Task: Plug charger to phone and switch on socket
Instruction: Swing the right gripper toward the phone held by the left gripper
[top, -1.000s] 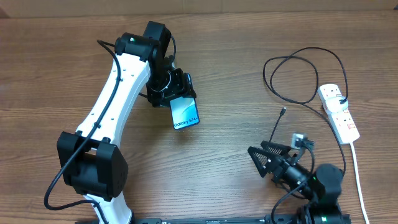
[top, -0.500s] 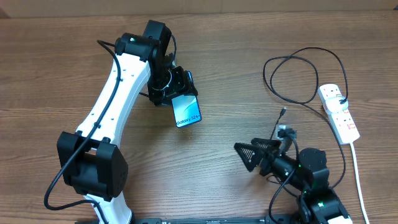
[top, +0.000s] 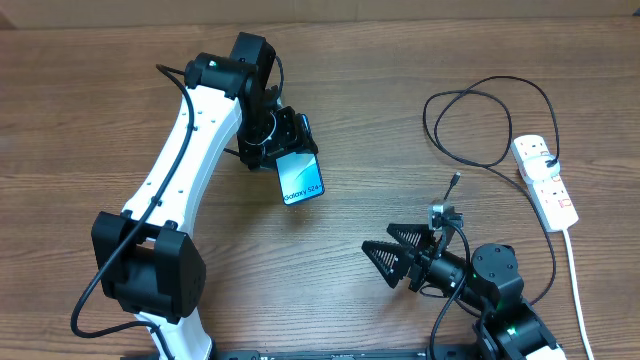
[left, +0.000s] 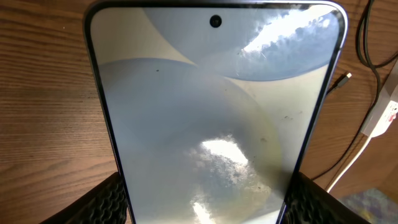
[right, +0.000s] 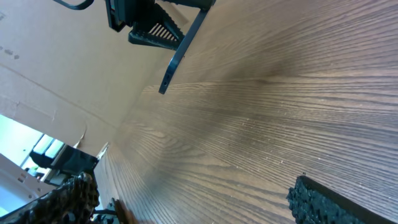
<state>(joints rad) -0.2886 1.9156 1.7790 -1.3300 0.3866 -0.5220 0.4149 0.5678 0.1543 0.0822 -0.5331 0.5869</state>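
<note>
**Left claw holds the phone up; right claw waits open near the charger tip**

Seen from above, a wood-grain bench (top: 380, 60) carries two robot arms. The left claw (top: 288, 140) is clenched on the long edges of the phone (top: 301, 179), gripping it at one end. The screen faces up, and the end printed "Galaxy S24+" points toward the near edge of the bench. The right wrist camera sees the phone edge-on, tilted and lifted clear of the wood. In the left wrist camera the pale blue-white screen fills the frame, with a black finger pad (left: 115, 200) pressed at each lower side.

The right claw (top: 380, 240) is raised over the near right of the bench. Its two fingers are spread wide with nothing between them, pointing left toward the phone but well apart from it.

The charger (top: 429, 115) lies in loose black loops at the far right. Its small metal-tipped connector (top: 455, 180) rests on the bench just beyond the right claw, untouched. The white socket (top: 545, 178) lies near the right edge, with its red switch (top: 563, 204) at the nearer end and a thick white cord (top: 578, 285) trailing toward the near edge.
</note>
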